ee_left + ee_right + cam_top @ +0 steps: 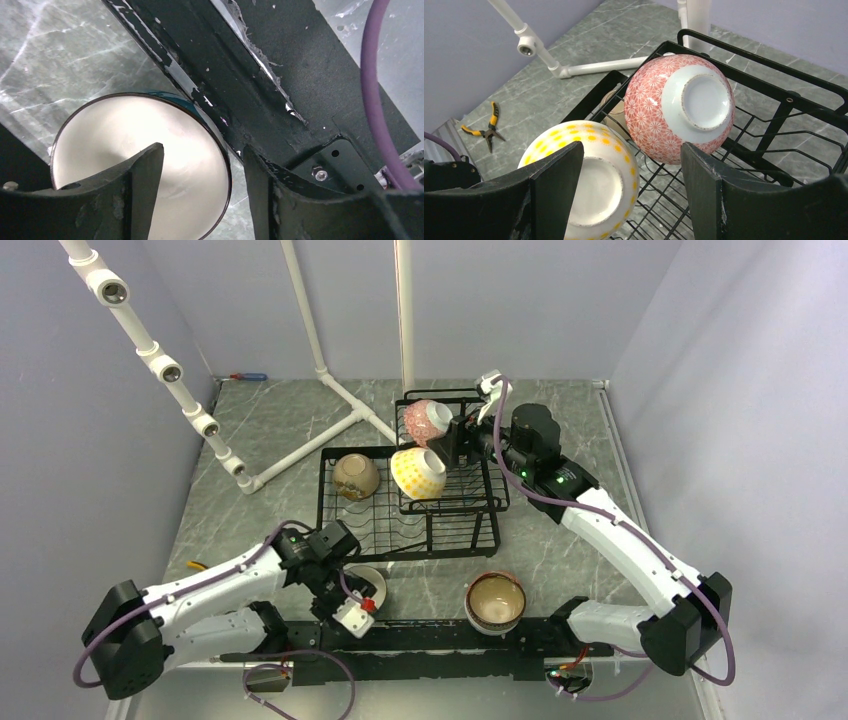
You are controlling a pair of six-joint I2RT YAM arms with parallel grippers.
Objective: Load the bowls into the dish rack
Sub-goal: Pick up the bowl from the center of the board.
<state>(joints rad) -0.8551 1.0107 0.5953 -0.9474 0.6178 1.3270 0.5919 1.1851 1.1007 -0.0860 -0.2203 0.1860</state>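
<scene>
Got three bowls in the dish rack (325,502) already: pink bowl (676,107) and yellow bowl (589,180) tipped on their sides in its raised basket, probably to save room, plus a tan bowl (355,477) in its lower tray. Seeing the right end effector (631,147) just beside those two, jaws wide, holding nothing. In front of the rack, got the left end effector (202,155) spread across the rim of a white-lined bowl (115,135) on the desk (270,420), one finger inside, one outside, not clamped. Looks like a rim pinch for lifting. Also spotting a brown-rimmed bowl (495,600) waiting out front. Worth watching the black base rail (280,65) just beside that white-lined bowl.
</scene>
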